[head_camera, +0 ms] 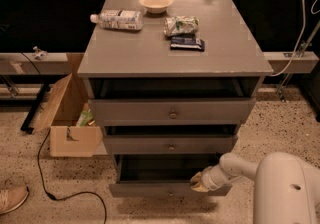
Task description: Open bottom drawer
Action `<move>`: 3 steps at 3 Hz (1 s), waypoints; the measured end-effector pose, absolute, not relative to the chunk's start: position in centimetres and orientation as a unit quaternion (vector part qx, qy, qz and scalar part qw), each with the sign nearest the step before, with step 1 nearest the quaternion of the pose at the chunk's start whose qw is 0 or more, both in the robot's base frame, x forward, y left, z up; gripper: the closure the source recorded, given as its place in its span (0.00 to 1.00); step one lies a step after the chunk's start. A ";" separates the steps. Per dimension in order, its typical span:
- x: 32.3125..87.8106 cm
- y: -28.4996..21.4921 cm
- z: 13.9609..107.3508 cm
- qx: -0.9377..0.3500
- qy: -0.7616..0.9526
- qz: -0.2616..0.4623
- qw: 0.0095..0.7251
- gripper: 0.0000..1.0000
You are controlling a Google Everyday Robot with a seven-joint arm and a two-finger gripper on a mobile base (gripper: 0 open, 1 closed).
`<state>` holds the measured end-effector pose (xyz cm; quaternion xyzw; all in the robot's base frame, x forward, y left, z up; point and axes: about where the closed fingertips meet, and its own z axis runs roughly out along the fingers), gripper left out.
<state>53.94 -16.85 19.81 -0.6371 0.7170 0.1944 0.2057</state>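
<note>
Bottom drawer [150, 189] of the grey bench [150, 55] stood pulled out towards the camera, lowest of three, its dark inside showing behind the plain grey front. The pincer [198, 183] sat at the top edge of that front, right of its middle, touching it or very nearly. The pincer was partly open. The white arm [239, 167] reached to it from the lower right, low over the speckled floor [280, 128].

Above the bottom drawer, the middle drawer [150, 144] and the top drawer [150, 110] also stood a little out, each with a small round knob at its centre.

On the bench top lay a pale bowl [156, 2] near the back edge, a plastic bottle [117, 19] on its side to the left, and a green packet [181, 25] with a dark blue packet [187, 43] just in front of it.

A cardboard box [67, 128] stood open on the floor just beside the bench's left side. A black cable [47, 188] ran across the floor near it, and a shoe [11, 199] showed at the left edge.
</note>
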 end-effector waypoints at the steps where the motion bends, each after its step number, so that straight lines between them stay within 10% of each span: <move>1: 53.9 -16.8 19.8 -0.637 0.717 0.194 0.206 0.51; 3: 53.9 -16.8 19.8 -0.637 0.717 0.194 0.206 0.05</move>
